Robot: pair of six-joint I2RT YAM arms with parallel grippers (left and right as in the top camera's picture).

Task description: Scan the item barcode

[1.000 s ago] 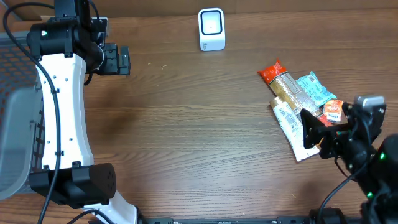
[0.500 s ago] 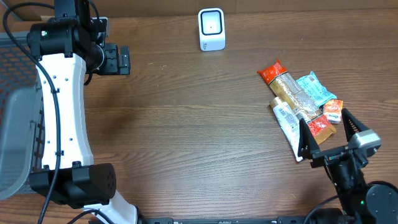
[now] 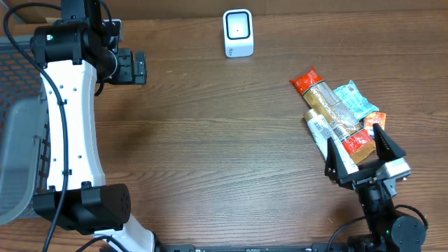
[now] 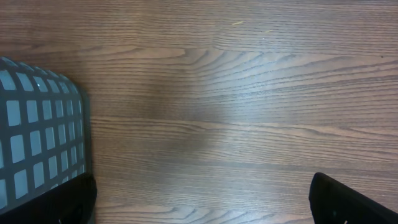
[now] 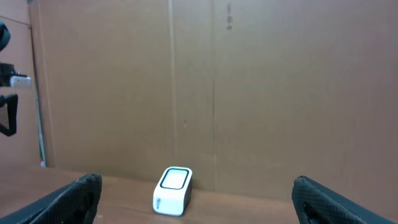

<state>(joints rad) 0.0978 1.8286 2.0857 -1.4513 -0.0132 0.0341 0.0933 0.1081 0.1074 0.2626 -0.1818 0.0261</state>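
We count one white scanner (image 3: 238, 32) at the far edge of the table (image 3: 210, 140), one grey mesh basket (image 3: 17, 161) on the left, and a heap of snack packets (image 3: 329, 105) on the right: four, we think, possibly five, since they overlap and hide each other's edges.

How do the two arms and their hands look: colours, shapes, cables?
The left arm has a long white shell with small dark dots, round black joints, and thin black cables running along it. The left hand is black and blocky. The right arm is black with a small green light. The right hand has two black pointed fingers on a pale base.
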